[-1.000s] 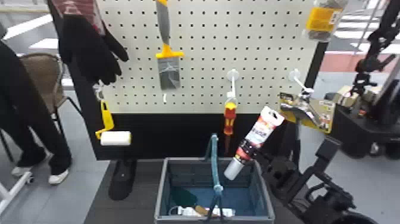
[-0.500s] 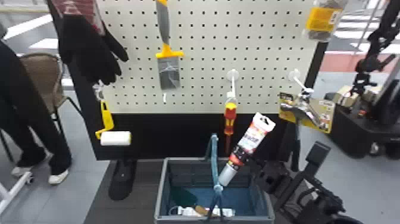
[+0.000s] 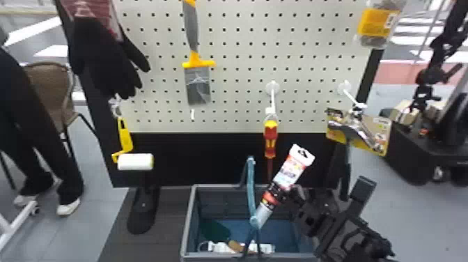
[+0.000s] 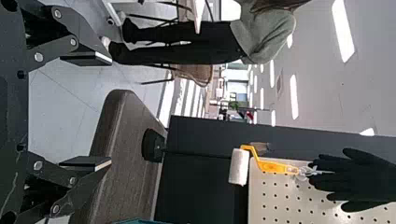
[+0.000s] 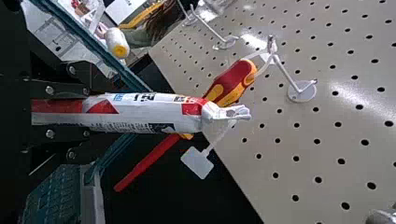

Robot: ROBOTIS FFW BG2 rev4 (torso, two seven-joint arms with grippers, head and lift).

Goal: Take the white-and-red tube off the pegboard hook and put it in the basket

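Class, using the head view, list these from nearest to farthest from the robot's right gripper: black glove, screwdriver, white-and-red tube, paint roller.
1. White-and-red tube: held in the right gripper.
2. Screwdriver: hanging just beyond, slightly left.
3. Paint roller: well left, low.
4. Black glove: far left, high.

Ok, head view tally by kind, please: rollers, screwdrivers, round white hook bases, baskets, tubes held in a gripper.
Roller: 1
Screwdriver: 1
Hook bases: 2 (one above the screwdriver, one farther right)
Basket: 1
Held tube: 1
Total: 6
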